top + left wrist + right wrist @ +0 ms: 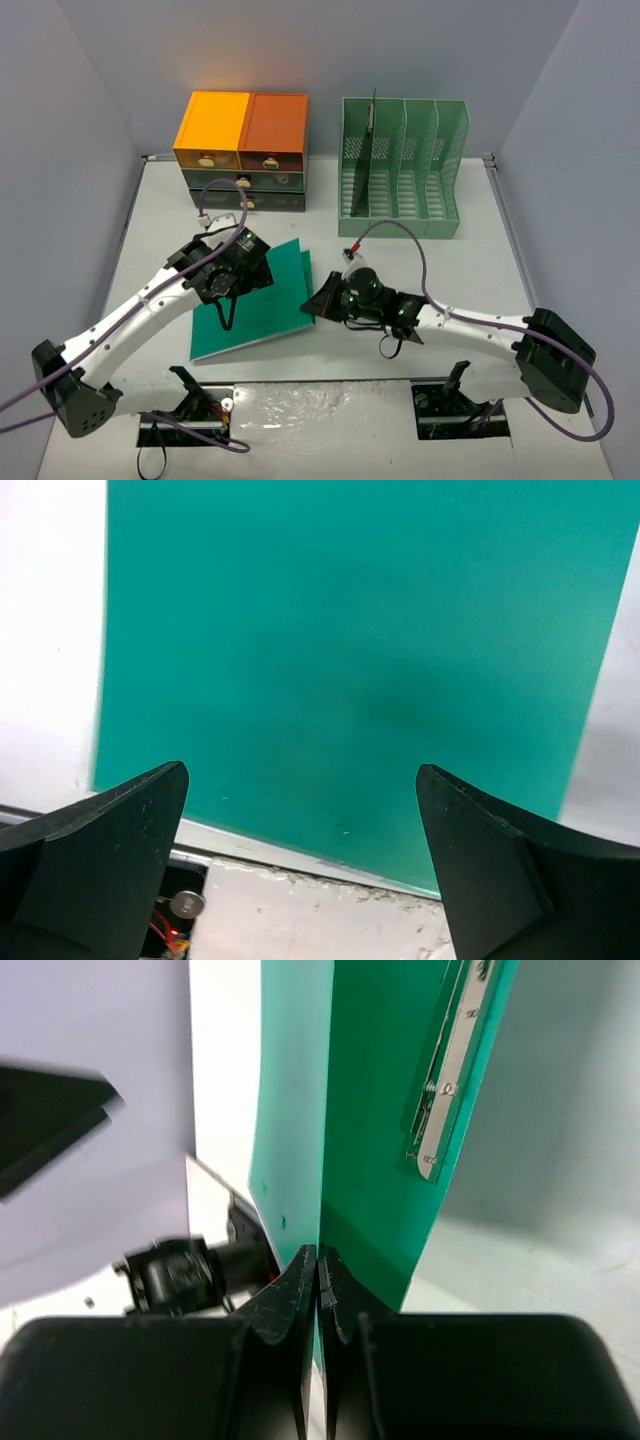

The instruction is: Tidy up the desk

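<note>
A green folder (265, 300) lies on the white desk (450, 270) near its front edge. My right gripper (318, 305) is shut on the folder's right edge; in the right wrist view the jaws (318, 1270) pinch the thin cover of the folder (375, 1160), which is lifted open and shows a metal clip (450, 1070) inside. My left gripper (225, 312) is open just above the folder's left part. In the left wrist view its fingers (300, 850) stand wide apart over the folder (340, 650), holding nothing.
An orange-topped drawer unit (243, 150) stands at the back left. A green slotted file rack (400, 170) with one dark sheet in it stands at the back right. Grey-lilac walls enclose the desk on three sides.
</note>
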